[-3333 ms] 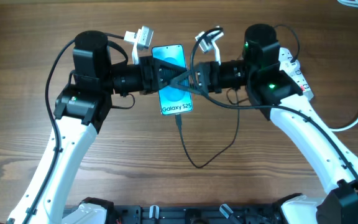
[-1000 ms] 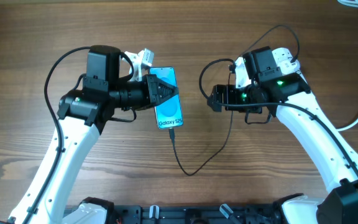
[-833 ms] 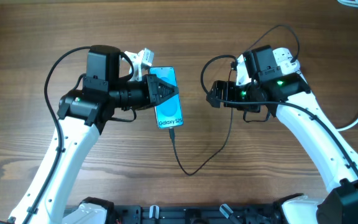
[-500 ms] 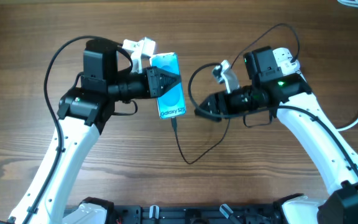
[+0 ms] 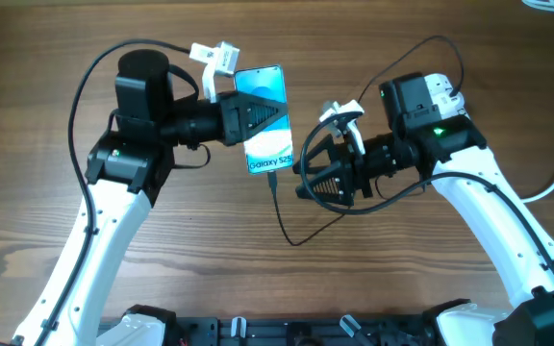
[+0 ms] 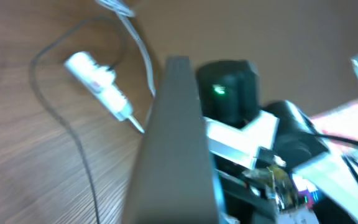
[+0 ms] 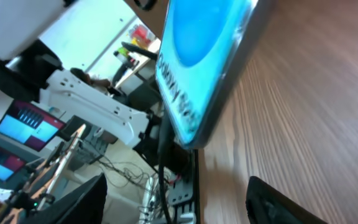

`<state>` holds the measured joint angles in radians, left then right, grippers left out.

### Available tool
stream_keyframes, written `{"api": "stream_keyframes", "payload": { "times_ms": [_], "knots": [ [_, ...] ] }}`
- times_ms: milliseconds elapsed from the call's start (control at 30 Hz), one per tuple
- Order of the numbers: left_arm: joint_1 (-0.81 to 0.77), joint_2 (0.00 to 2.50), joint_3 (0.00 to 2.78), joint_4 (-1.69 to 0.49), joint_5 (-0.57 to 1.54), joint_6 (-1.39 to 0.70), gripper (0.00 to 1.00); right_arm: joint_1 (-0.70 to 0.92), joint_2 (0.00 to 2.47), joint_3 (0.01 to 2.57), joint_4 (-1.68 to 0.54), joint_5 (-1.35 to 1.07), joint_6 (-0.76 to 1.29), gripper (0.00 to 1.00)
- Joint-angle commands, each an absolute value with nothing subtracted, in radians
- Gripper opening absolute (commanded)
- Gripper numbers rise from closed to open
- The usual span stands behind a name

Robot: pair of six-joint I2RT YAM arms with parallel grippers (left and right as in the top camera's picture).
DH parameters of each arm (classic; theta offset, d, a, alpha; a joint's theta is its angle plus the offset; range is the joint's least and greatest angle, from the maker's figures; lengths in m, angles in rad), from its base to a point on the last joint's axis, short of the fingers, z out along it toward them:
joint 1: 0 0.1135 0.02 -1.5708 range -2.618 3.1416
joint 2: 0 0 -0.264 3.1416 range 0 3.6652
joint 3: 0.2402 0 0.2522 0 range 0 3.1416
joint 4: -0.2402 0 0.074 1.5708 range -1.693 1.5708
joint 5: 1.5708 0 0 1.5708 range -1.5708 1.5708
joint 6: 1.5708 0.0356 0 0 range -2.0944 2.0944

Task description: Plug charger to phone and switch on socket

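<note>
- Pinching the phone (image 5: 269,152) about midway along its length, the left tool (image 5: 258,117) was pressed together on the handset. The teal screen showed past the tool on both sides, and its dark "Galaxy S25" lettering only below it.
- The phone sat tilted in that grip with its screen facing up. From the right wrist camera it looked held clear of the tabletop (image 5: 210,274), with its lower end nearest the right tool.
- The right tool (image 5: 312,179) was partly open. Its dark fingers (image 7: 73,200) showed at the two bottom corners of its own view, and nothing was gripped between them.
- Seen from overhead, the right tool stood just beside the phone's lower corner, near it but apart.
- The charger (image 5: 291,236) was plugged into the phone's lower end, just ahead of the right tool's fingertips.
- From there its thin black cable dropped away from both tools, curved round on the tabletop, and climbed back under the right tool toward the right arm (image 5: 489,207).
- The socket (image 5: 442,91) lay well behind the right tool, on the far side of the right arm. The arm hid most of it and only a white end showed. I could not make out how its switches stood.
- The left wrist view was badly blurred. It showed the phone's grey edge running up the middle, and beyond it a dark joint of the right arm with a green light.
</note>
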<state>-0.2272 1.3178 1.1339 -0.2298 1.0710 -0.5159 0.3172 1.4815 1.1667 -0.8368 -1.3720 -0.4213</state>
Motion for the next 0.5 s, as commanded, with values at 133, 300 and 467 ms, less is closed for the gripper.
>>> {"api": "stream_keyframes", "payload": {
  "times_ms": [133, 300, 467],
  "knots": [
    [-0.227, 1.305, 1.144, -0.198, 1.216, -0.474, 0.04, 0.315, 1.465, 1.171, -0.62, -1.5, -0.258, 0.73],
    [-0.231, 1.305, 1.144, -0.199, 1.215, -0.474, 0.04, 0.315, 1.465, 1.17, -0.496, -1.498, -0.133, 0.72],
    [-0.264, 1.306, 1.144, -0.206, 1.21, -0.45, 0.04, 0.317, 1.465, 1.17, -0.295, -1.497, 0.097, 0.66]
  ]
}}
